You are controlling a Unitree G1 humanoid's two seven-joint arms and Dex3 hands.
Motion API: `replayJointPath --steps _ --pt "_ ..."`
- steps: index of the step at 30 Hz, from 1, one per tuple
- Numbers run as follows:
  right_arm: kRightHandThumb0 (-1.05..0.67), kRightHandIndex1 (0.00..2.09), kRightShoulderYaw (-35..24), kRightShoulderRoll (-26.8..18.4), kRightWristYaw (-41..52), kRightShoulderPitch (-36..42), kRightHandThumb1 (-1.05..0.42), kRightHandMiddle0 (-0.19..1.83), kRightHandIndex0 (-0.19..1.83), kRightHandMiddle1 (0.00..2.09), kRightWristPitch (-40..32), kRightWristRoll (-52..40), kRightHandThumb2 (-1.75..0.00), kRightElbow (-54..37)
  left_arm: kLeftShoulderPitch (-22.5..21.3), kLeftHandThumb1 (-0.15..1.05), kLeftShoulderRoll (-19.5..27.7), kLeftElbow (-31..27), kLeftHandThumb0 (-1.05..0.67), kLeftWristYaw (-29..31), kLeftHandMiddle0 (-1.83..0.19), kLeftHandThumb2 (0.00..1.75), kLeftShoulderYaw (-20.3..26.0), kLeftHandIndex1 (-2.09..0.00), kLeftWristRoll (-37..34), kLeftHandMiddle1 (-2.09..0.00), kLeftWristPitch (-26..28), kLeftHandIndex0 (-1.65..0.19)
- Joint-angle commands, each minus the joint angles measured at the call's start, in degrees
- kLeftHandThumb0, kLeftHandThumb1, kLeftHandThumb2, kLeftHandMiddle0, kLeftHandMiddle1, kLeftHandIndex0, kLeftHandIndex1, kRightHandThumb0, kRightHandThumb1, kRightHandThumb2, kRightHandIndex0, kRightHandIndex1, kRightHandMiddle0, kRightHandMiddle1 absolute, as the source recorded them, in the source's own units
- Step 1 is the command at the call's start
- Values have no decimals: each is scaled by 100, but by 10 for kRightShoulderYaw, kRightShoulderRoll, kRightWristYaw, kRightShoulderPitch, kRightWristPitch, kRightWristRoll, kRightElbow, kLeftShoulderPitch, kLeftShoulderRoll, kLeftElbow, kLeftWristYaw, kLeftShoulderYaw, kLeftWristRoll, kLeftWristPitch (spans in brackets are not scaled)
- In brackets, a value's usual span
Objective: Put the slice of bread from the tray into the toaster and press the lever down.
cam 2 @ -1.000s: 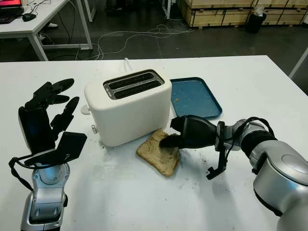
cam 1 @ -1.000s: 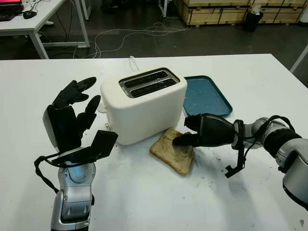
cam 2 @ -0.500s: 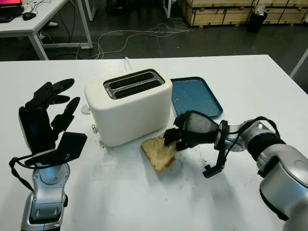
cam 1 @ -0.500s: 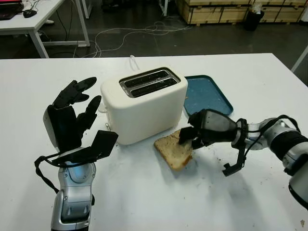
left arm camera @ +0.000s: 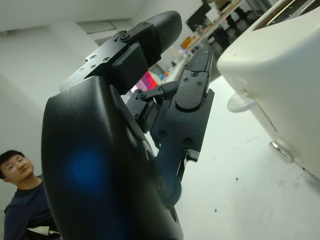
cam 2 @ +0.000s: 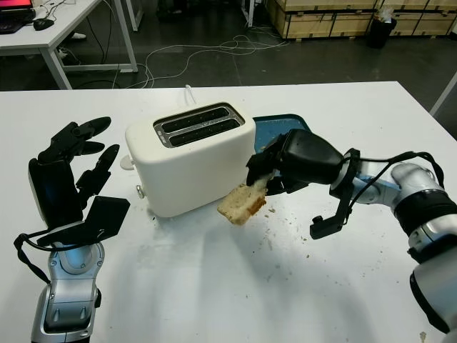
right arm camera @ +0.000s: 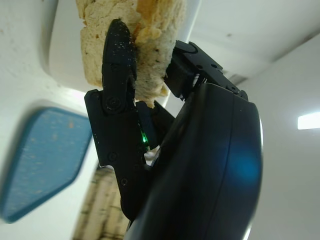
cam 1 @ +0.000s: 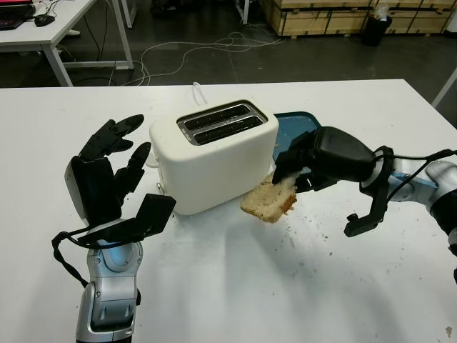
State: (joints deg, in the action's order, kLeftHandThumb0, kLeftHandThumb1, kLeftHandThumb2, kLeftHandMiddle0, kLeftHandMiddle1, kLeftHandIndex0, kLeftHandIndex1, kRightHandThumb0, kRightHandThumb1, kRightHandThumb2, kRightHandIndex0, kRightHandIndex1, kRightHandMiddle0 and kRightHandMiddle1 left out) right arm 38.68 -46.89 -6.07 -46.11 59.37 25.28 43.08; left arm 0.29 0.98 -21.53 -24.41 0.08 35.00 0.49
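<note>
A white table (cam 1: 228, 286) holds a cream two-slot toaster (cam 1: 213, 155) near its middle, with a blue tray (cam 2: 275, 127) just beyond the toaster's right end. The robot's right hand (cam 1: 303, 166) has its fingers closed on a slice of bread (cam 1: 269, 201), held in the air off the table, just beside the toaster's lower right corner and in front of the tray. From the head camera the slice hangs tilted, its long axis running from the fingers down and away to the left toward the toaster's front, its broad face turned partly up. The right wrist view adds what the head camera cannot give: a black finger (right arm camera: 118, 55) pressed along one face of the bread and another behind it, crumbs on the finger, and the tray (right arm camera: 42, 160) seen past the hand. The left hand (cam 1: 107, 166) is raised to the left of the toaster, open and holding nothing. The left wrist view shows the toaster's end wall (left arm camera: 280, 80) with a round knob (left arm camera: 241, 103) and a small metal button (left arm camera: 281, 151), plus a person (left arm camera: 22, 200) seated in the background
</note>
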Motion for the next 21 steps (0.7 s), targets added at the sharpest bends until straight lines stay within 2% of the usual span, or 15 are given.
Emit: replayJointPath --steps 1,3,7,11,13,21 --pt "-50 174 -49 -45 320 26 -92 74 107 174 -186 -333 -67 -148 -3 84 0 -5 -15 1 -73 0 -2 -31 3 -96 -2 -89" --pt "-45 175 -76 -49 407 20 -92 74 107 174 -274 -412 -65 -190 -3 84 1 -5 -16 3 -72 0 -1 -31 1 -96 -1 -89" --pt "-43 175 -125 -65 508 -5 -92 75 104 175 -438 -487 -63 -262 -3 84 1 -5 -18 3 -72 0 -1 -31 3 -96 0 -89" --pt "-43 175 -164 -87 546 -58 -92 77 102 175 -684 -547 -61 -357 -4 84 2 -4 -18 3 -73 0 0 -30 0 -96 -3 -89" --pt "-43 175 -186 -82 539 -85 -92 78 104 175 -779 -570 -58 -388 -5 84 2 -2 -17 2 -73 0 0 -30 0 -96 -6 -89" --pt "-30 175 -242 10 494 -181 -92 84 108 175 -936 -546 -56 -376 -4 84 1 -4 -13 5 -70 0 0 -30 -5 -98 -4 -88"
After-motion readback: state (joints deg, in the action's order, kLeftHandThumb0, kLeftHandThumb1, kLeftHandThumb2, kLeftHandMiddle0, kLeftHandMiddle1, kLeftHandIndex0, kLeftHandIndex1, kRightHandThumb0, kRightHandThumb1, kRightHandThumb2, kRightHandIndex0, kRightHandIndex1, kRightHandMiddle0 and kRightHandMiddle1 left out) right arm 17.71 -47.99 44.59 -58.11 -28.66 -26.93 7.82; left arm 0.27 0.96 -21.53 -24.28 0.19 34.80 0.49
